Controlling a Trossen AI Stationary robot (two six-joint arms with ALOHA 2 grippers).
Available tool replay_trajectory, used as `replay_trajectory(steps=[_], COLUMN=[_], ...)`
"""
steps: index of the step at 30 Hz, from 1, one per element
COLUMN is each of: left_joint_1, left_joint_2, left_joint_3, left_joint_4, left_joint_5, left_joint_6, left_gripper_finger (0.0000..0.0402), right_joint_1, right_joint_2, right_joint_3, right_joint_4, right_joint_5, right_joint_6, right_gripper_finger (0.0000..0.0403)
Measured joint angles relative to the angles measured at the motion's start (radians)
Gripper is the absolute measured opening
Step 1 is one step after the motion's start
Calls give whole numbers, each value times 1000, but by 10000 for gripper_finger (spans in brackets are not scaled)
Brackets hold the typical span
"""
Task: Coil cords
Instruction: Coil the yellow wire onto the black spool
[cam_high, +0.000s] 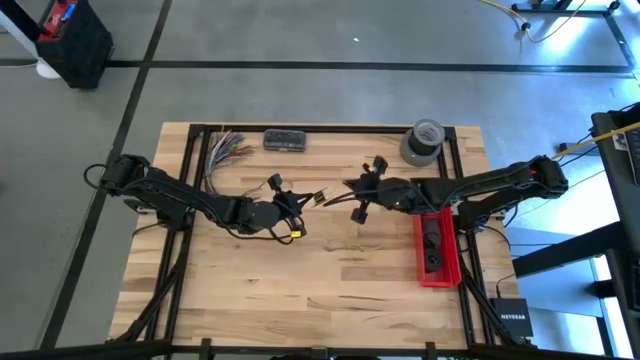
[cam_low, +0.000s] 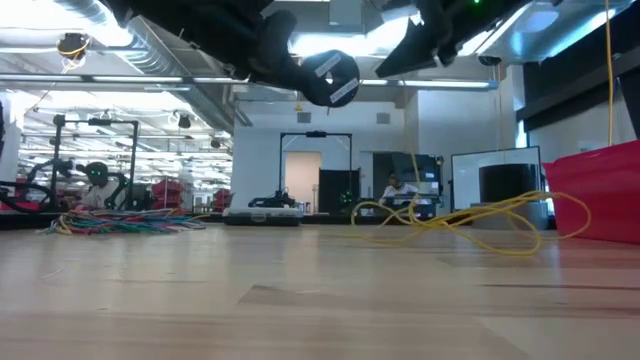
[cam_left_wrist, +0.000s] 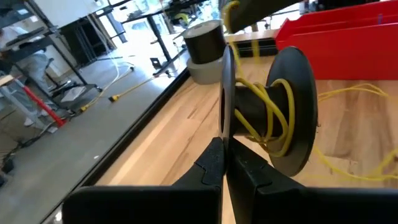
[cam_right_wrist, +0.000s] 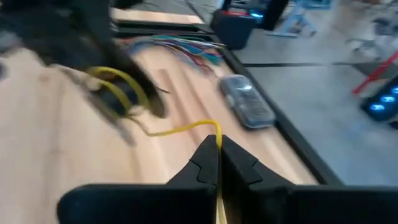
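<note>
Left wrist view shows, nearest, the left hand (cam_left_wrist: 225, 163) with its two dark fingers pressed together on the thin rim of a black plastic spool (cam_left_wrist: 268, 115). The thin yellow cord (cam_left_wrist: 273, 118) is wound in a few loose turns around the spool's core, and more of it trails onto the wooden bench (cam_left_wrist: 161, 146) and is cut off at the picture's edge. Beyond the spool stand a grey roll of tape (cam_left_wrist: 205, 46) and a red plastic bin (cam_left_wrist: 339, 46), only partly in view.

In the right wrist view the right hand (cam_right_wrist: 217, 152) is closed on the yellow cord, which runs from the fingertips across to the spool; the spool and the left arm there are blurred and hard to make out. Farther off lie a bundle of multicoloured wires (cam_right_wrist: 180, 45) and a small grey case (cam_right_wrist: 247, 101).

From the low view both hands are at the frame's top; only loose loops of the cord lie on the bench beside the red bin. A person sits far behind in the room, too small to describe.
</note>
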Motion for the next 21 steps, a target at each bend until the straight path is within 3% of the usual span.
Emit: replay_trajectory(steps=[5, 14, 21], left_joint_1=[1, 39, 66], left_joint_2=[0, 3, 6], left_joint_3=[0, 0, 0], left_joint_4=[-9, -3, 2], left_joint_5=[5, 4, 3], left_joint_6=[0, -78, -159], left_gripper_finger=[0, 0, 0], right_joint_1=[1, 2, 2], right_joint_2=[1, 92, 238], right_joint_3=[0, 1, 46], right_joint_4=[77, 384, 473], right_joint_5=[18, -244, -277], right_joint_6=[-20, 12, 37], right_gripper_finger=[5, 5, 5])
